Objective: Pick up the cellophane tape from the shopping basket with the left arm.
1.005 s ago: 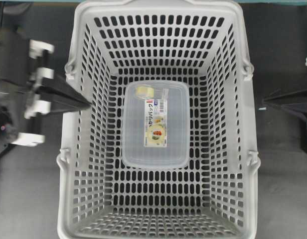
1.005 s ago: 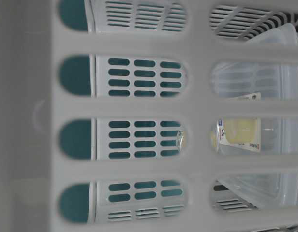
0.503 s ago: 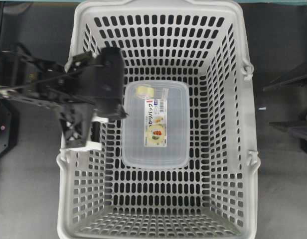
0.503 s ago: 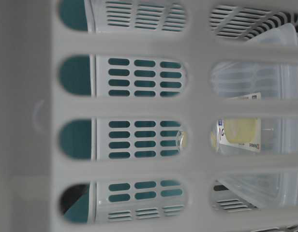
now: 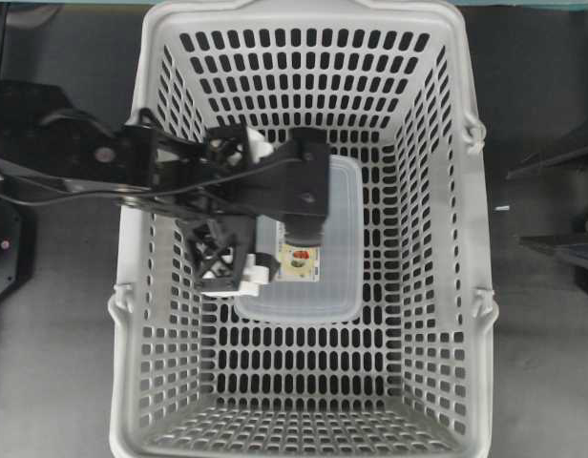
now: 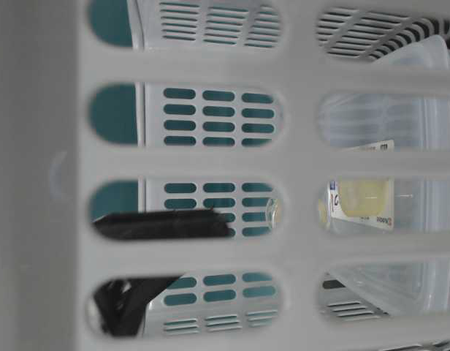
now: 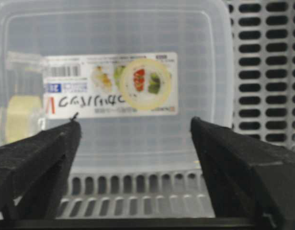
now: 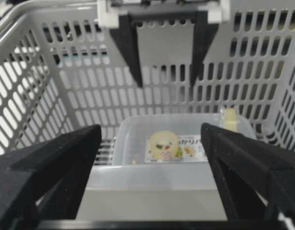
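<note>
The tape point(image 7: 20, 117) is a small pale-yellow roll standing on edge on the lid of a clear box point(image 7: 138, 143), which lies on the floor of the grey basket point(image 5: 447, 239). In the left wrist view it sits at the box's left end, beside the printed label point(image 7: 109, 86). It looks very light and fairly stiff as a ring, with smooth sides that could slide on the slick lid. A pinch across its flat faces seems the surest hold. The left claw point(image 7: 133, 129) hangs over the box with its jaws wide and empty, the tape left of centre. The right claw point(image 8: 150, 136) waits outside the basket, also wide and empty.
</note>
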`<action>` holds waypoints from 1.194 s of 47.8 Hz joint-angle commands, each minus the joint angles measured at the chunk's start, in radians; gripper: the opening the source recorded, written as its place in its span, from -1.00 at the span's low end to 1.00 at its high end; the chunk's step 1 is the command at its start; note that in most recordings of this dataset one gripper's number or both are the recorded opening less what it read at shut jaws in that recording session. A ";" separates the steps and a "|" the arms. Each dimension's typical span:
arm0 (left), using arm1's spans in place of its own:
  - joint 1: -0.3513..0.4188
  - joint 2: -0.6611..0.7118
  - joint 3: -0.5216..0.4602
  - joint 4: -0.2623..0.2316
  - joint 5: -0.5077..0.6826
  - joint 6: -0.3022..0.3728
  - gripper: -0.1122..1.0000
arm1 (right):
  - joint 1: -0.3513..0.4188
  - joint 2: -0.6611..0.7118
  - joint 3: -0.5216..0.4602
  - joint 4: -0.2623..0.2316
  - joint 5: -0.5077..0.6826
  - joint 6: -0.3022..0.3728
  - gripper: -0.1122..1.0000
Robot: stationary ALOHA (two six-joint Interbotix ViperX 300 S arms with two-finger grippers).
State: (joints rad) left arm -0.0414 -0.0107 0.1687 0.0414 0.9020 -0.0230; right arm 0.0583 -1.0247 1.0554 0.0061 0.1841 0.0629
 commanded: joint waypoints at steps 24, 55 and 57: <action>-0.018 0.192 -0.100 0.003 0.002 0.000 0.81 | 0.009 0.005 -0.021 0.002 -0.009 0.002 0.64; -0.012 0.212 -0.048 0.003 -0.055 0.003 0.77 | 0.009 0.003 -0.006 0.002 -0.009 0.002 0.64; -0.011 0.213 -0.044 0.003 -0.055 0.003 0.76 | 0.009 0.003 -0.005 0.002 -0.009 0.002 0.64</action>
State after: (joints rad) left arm -0.0537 0.2071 0.1289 0.0414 0.8544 -0.0215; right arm 0.0644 -1.0262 1.0600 0.0046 0.1841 0.0629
